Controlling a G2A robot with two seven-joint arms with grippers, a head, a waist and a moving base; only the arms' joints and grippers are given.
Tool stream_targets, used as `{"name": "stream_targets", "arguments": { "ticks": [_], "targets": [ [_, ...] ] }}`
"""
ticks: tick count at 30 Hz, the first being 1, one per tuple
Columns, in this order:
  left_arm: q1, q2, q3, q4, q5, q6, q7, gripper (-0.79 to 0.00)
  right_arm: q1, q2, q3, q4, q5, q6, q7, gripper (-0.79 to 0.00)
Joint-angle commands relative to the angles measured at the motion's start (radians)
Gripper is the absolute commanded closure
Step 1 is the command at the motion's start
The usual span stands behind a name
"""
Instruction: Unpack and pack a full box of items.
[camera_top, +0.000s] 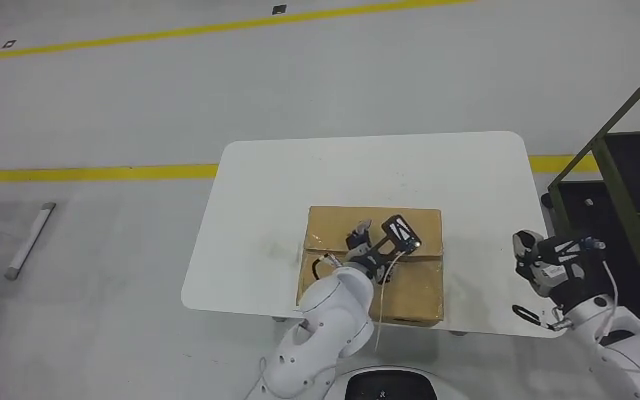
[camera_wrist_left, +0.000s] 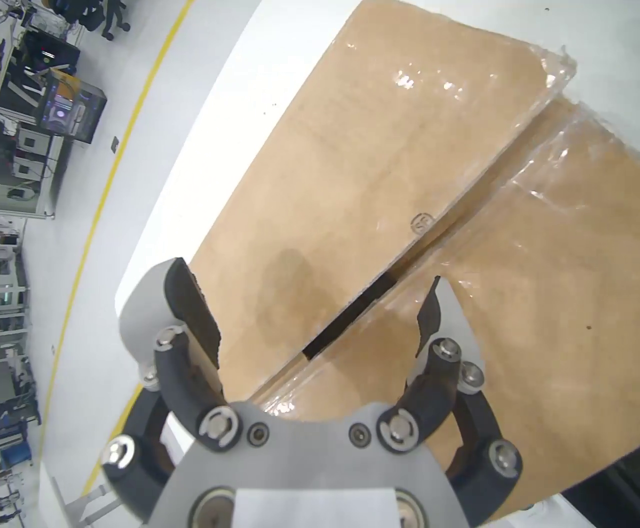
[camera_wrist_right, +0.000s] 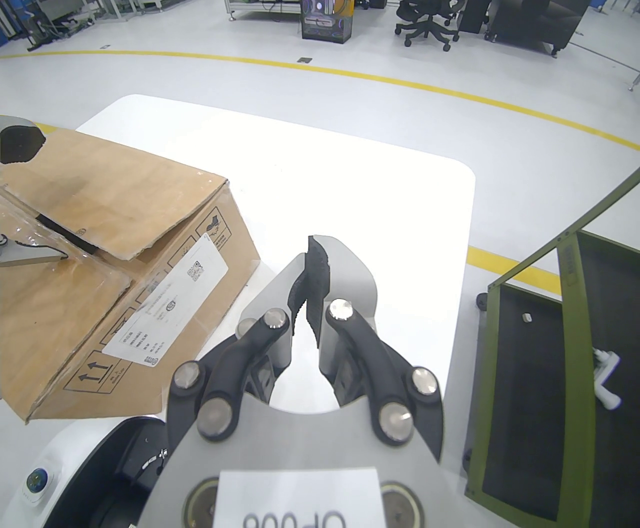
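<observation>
You're at the opening step: left gripper (camera_wrist_left: 310, 292), fingers spread, hangs over the brown cardboard box (camera_wrist_left: 350, 175); next, hook a flap. Right gripper (camera_wrist_right: 312, 265), fingers pressed together, sits beside the box.

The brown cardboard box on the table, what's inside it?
Only a thin dark gap shows between the two top flaps of the brown cardboard box. The flaps cover everything inside, so its contents cannot be seen.

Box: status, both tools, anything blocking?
Left tool open, over the box seam. Right tool shut, empty, beside box. Flaps closed, narrow gap at seam. Clear tape on flaps may resist opening.
</observation>
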Motion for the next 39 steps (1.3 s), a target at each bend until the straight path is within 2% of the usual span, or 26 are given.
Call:
{"name": "stream_targets", "arguments": {
  "ticks": [1, 10, 14, 18, 27, 32, 39],
  "targets": [
    [-0.008, 0.000, -0.003, 0.010, 0.025, 0.009, 0.007, -0.785, -0.001, 0.000, -0.002, -0.002, -0.001, 0.002, 0.000, 0.000],
    [-0.056, 0.004, -0.043, 0.036, 0.165, 0.031, 0.086, -0.785, -0.002, -0.003, -0.014, -0.016, -0.004, 0.010, 0.004, 0.000],
    [-0.089, 0.005, -0.057, 0.041, 0.259, 0.075, 0.163, -0.785, 0.004, -0.003, -0.025, -0.015, -0.005, 0.002, 0.008, 0.000],
    [-0.139, 0.000, -0.057, 0.111, 0.283, 0.070, 0.224, -0.785, 0.015, -0.003, -0.040, -0.013, -0.007, -0.013, 0.013, 0.000],
    [-0.253, -0.032, -0.041, 0.294, 0.305, 0.227, 0.290, -0.785, 0.076, -0.003, -0.069, -0.012, 0.024, -0.036, 0.046, 0.000],
    [-0.279, -0.050, -0.033, 0.358, 0.271, 0.271, 0.299, -0.785, 0.099, 0.000, -0.075, -0.009, -0.006, -0.052, 0.059, 0.000],
    [-0.277, -0.060, -0.049, 0.375, 0.265, 0.292, 0.294, -0.785, 0.112, 0.000, -0.080, -0.023, 0.027, -0.061, 0.075, 0.000]
  ]
}}
